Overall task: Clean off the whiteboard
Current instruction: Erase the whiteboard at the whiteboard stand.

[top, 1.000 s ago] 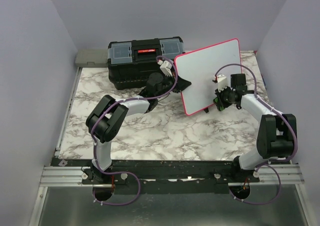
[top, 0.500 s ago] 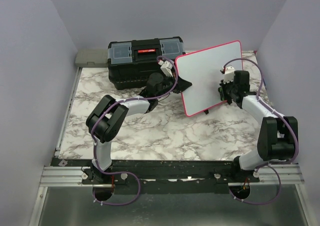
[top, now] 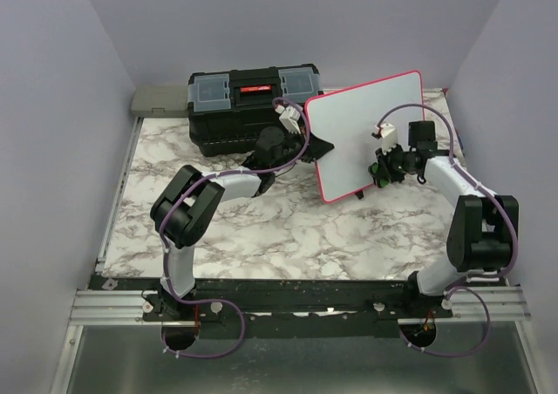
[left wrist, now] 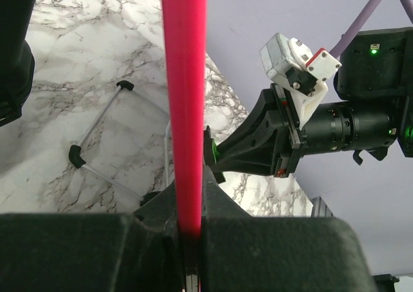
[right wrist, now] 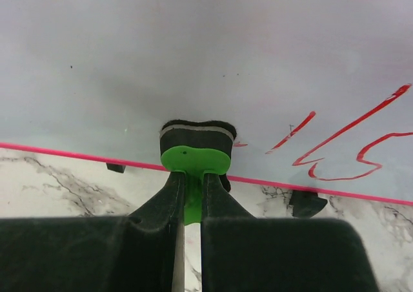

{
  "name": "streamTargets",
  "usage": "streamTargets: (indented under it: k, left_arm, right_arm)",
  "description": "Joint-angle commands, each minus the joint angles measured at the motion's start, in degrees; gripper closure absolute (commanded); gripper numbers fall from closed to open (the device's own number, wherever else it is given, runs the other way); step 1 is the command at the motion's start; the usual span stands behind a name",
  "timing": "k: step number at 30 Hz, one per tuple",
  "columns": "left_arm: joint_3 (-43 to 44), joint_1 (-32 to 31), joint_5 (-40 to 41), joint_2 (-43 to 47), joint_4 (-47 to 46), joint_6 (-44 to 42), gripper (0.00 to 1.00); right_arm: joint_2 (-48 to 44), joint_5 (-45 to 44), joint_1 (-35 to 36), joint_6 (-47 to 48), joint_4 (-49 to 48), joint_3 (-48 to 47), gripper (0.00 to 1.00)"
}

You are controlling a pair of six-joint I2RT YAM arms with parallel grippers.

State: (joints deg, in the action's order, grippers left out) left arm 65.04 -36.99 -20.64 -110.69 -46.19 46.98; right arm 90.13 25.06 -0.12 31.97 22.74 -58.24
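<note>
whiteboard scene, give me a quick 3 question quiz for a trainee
1. True or false: the left end effector is shut on the whiteboard at its pink rim.
2. What does the right end effector hold against the board? A: a red marker. B: a green eraser with a black felt pad. C: a folded cloth.
3. In the right wrist view, is there red writing on the board, and on which side of the eraser?

Key
1. True.
2. B.
3. Yes, red strokes to the right of the eraser.
</note>
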Motion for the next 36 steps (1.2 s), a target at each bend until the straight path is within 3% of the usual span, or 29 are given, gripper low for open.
streamTargets:
  k: [1,7,13,25,30,36]
  left_arm:
    - [2.04,-1.33,-4.85,1.18,-8.53,3.03,1.00]
    - [1.50,-1.33,-4.83,1.28,-9.08,3.12,1.00]
    - [1.59,-1.33,-5.11,1.11,-9.20,3.41,1.00]
    - [2.32,-1.42,-5.50,0.83,-8.76,3.65,1.00]
    - [2.37,-1.50,-5.72,0.79,-8.56,3.74,1.00]
    - [1.93,-1.50,-5.81,0.92,-8.47,3.51,1.00]
  right_arm:
    - [4.10,-0.54,1.11,-1.05,4.20,-0.92,0.99]
    - [4.46,-6.83,-4.86,-5.98,1.15,-1.02,0.99]
    - [2.15,-10.56,-5.45,-10.05,-4.02,0.55,0.99]
    - [0.87,5.68,-4.56,-11.53,-5.57,1.06,0.99]
    - [-1.70,-3.60,-4.45,-21.17,-15.79,1.43,0.99]
    - [-1.62,-9.64,-4.45,-24.14,-18.70,1.20,0.99]
